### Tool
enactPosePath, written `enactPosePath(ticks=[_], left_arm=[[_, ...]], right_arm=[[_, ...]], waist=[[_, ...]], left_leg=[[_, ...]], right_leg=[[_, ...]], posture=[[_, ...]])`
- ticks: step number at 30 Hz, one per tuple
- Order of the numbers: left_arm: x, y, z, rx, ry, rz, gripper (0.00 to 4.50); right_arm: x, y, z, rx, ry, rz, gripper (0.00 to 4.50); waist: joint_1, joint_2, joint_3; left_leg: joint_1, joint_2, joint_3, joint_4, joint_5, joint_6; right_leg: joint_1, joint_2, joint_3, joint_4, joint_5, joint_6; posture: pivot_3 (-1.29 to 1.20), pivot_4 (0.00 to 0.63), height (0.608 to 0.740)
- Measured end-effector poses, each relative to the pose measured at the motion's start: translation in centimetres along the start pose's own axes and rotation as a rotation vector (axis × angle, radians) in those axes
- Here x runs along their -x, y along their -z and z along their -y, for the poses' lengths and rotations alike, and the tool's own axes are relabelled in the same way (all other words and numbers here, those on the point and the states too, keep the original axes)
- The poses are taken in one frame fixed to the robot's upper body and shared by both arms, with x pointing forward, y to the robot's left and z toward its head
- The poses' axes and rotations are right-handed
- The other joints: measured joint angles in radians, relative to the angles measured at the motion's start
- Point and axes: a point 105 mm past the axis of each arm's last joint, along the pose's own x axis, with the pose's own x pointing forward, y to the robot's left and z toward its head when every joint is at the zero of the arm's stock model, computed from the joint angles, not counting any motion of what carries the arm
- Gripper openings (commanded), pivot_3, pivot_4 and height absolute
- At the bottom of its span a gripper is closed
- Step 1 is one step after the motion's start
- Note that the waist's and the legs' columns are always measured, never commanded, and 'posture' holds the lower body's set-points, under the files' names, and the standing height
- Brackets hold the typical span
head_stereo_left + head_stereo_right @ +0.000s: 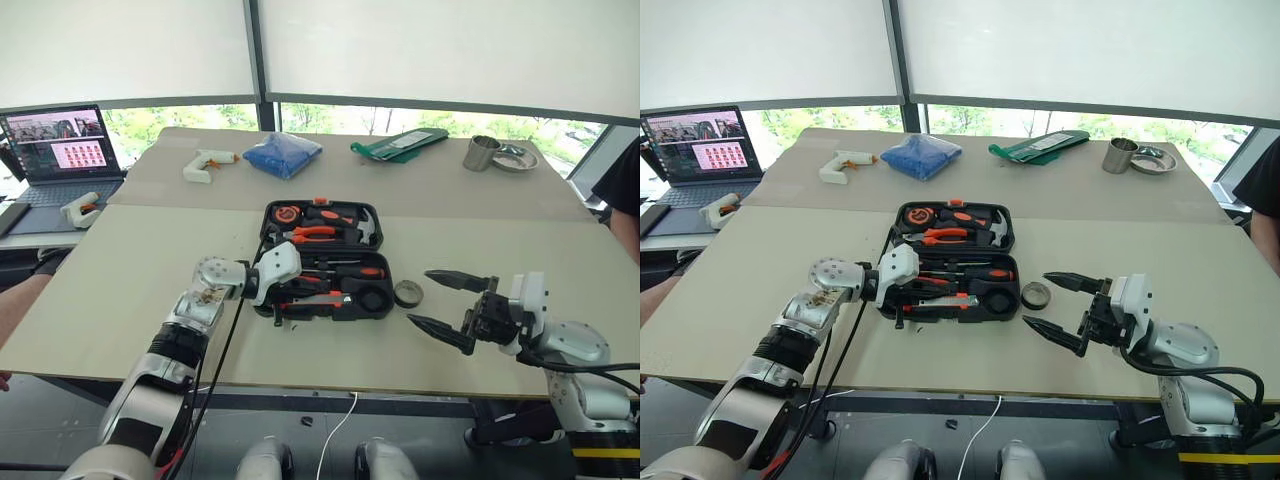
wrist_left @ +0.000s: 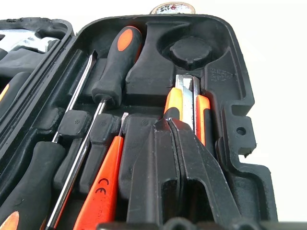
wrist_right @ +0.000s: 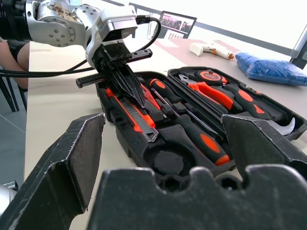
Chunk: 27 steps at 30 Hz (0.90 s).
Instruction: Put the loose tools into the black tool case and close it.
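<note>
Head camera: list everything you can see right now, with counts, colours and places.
Case: 1, black, open, table centre.
Knife: 1, orange-black, in the case's near half.
Screwdrivers: several, orange-black, in the case.
Tape roll: 1, black, on the table right of the case.
Glue guns: 2, white, far left.
Bag: 1, blue, behind the case.
Green pouch: 1, far centre.
Metal cup: 1, far right.
Metal dish: 1, beside the cup.
Laptop: 1, far left.
Left end effector: shut, tips over the knife.
Right end effector: open, right of the tape roll.
</note>
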Motion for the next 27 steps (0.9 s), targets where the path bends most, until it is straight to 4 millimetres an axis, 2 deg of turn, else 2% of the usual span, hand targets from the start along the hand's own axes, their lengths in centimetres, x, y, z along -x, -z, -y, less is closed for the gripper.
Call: enactPosePath(ticks=[9, 12, 16, 20, 22, 25, 27], left_arm=[[0.0, 0.6, 0.1, 0.022, -0.048, 0.055, 0.06], [1.1, -0.3, 0.4, 0.061, -0.065, 0.211, 0.80], [3.1, -1.2, 1.3, 0.070, -0.047, 0.328, 2.32], [6.7, -4.5, 1.0, -0.038, -0.101, 0.444, 3.76], [8.5, -4.7, 1.7, -0.083, -0.098, 0.433, 4.45], [10.0, -3.1, 2.9, -0.047, -0.088, 0.412, 4.45], [10.7, -2.3, 3.5, 0.003, -0.094, 0.424, 4.45]], right_arm=[[0.2, 0.4, -0.1, -0.008, 0.015, -0.013, 4.50], [1.3, 0.8, -0.1, -0.011, 0.042, -0.034, 4.50], [4.9, 1.8, 1.1, 0.000, 0.159, -0.111, 4.50], [7.7, 3.4, 1.6, 0.018, 0.246, -0.194, 4.50], [9.0, 4.4, 1.5, 0.022, 0.268, -0.252, 4.50], [9.6, 5.2, 1.2, 0.067, 0.184, -0.403, 4.50], [8.6, 4.8, 1.4, 0.104, 0.089, -0.495, 4.50]], waist=[[-0.005, 0.003, -0.012], [-0.004, 0.003, -0.012], [0.001, 0.002, -0.012], [0.006, 0.001, -0.011], [0.005, 0.002, -0.011], [-0.003, 0.006, -0.009], [-0.011, 0.006, -0.008]], left_leg=[[0.005, 0.000, 0.000, -0.001, 0.000, 0.000], [0.002, 0.000, 0.001, -0.002, 0.000, 0.000], [-0.003, -0.001, 0.000, -0.002, -0.002, 0.002], [-0.003, -0.001, 0.000, -0.002, -0.003, 0.002], [-0.002, -0.001, 0.001, -0.002, -0.003, 0.002], [-0.002, -0.001, 0.001, -0.002, -0.003, 0.002], [-0.001, 0.000, 0.001, -0.001, -0.003, 0.001]], right_leg=[[0.003, -0.001, 0.001, 0.000, -0.004, -0.006], [0.000, -0.002, 0.001, 0.000, -0.004, -0.006], [-0.003, -0.002, 0.001, -0.001, 0.001, -0.005], [-0.002, -0.002, 0.000, -0.003, -0.001, -0.003], [-0.002, -0.002, 0.001, -0.003, -0.005, -0.005], [-0.002, -0.003, 0.002, -0.002, -0.006, -0.004], [-0.003, -0.003, 0.002, -0.002, -0.006, -0.005]], posture=[[0.00, 0.150, 0.739], [0.00, 0.150, 0.739], [0.00, 0.150, 0.739], [0.00, 0.150, 0.739], [0.00, 0.150, 0.739], [0.00, 0.150, 0.739], [0.00, 0.150, 0.739]])
